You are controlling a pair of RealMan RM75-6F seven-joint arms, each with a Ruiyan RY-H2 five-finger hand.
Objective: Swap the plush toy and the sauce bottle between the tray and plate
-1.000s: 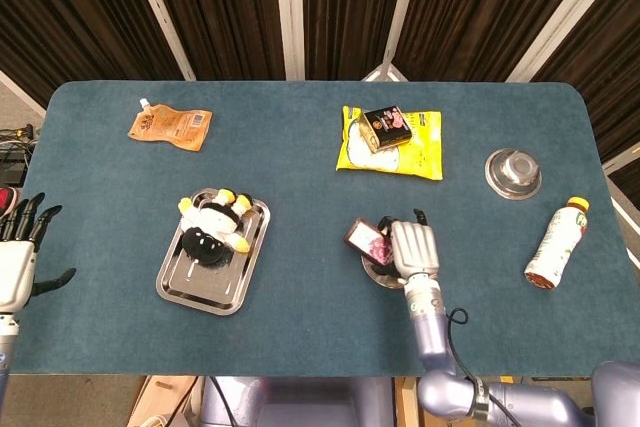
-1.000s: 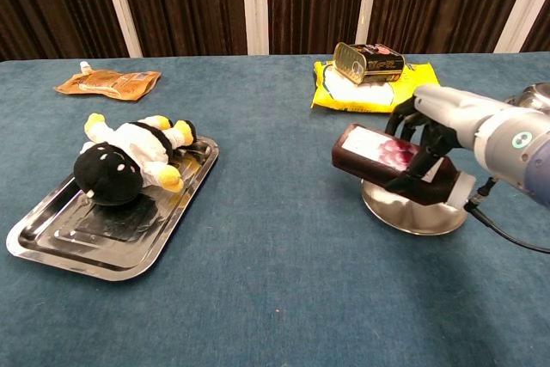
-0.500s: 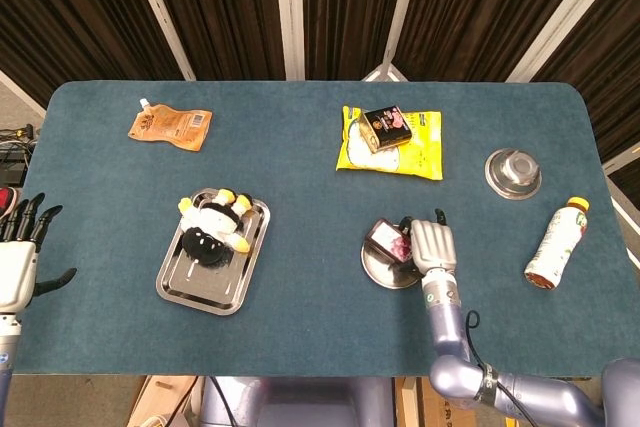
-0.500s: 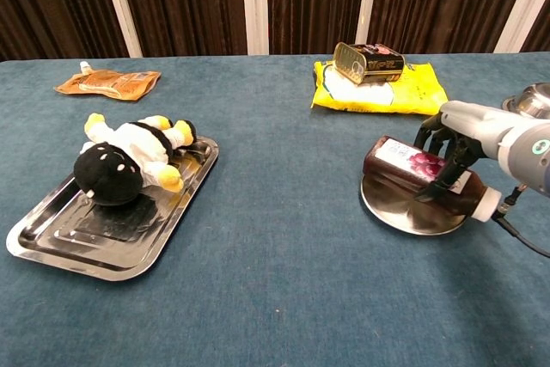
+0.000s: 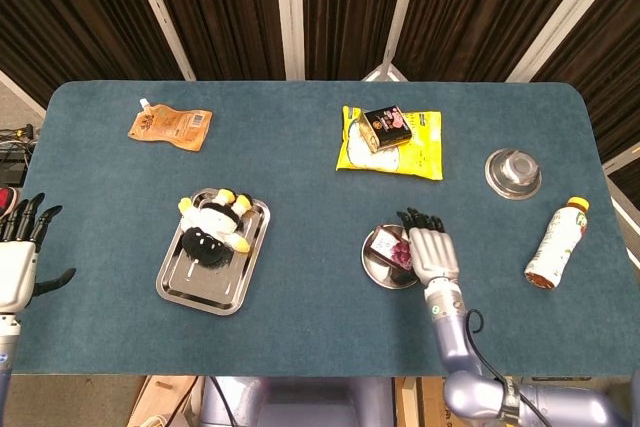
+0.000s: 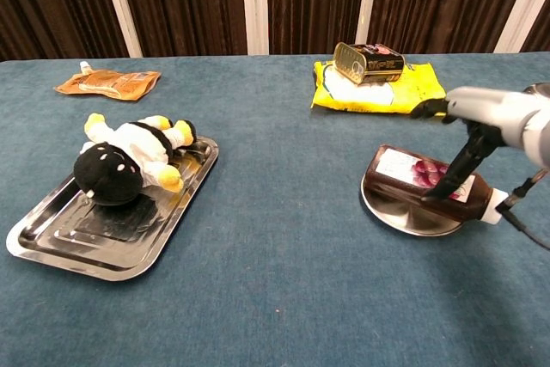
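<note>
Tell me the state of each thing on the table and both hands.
Sauce bottle: on its side on the plate.
Plush toy: lying in the tray.
Right hand: fingers spread over the bottle.
Left hand: open, off the table's edge.
Tin: on the yellow bag.

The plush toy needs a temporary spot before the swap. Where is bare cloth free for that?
Free: the blue cloth between the rectangular metal tray and the round metal plate, and the near strip in front of both. Crowded: the plate, where the dark sauce bottle lies under the right hand, and the tray, where the black-and-white plush toy lies.
</note>
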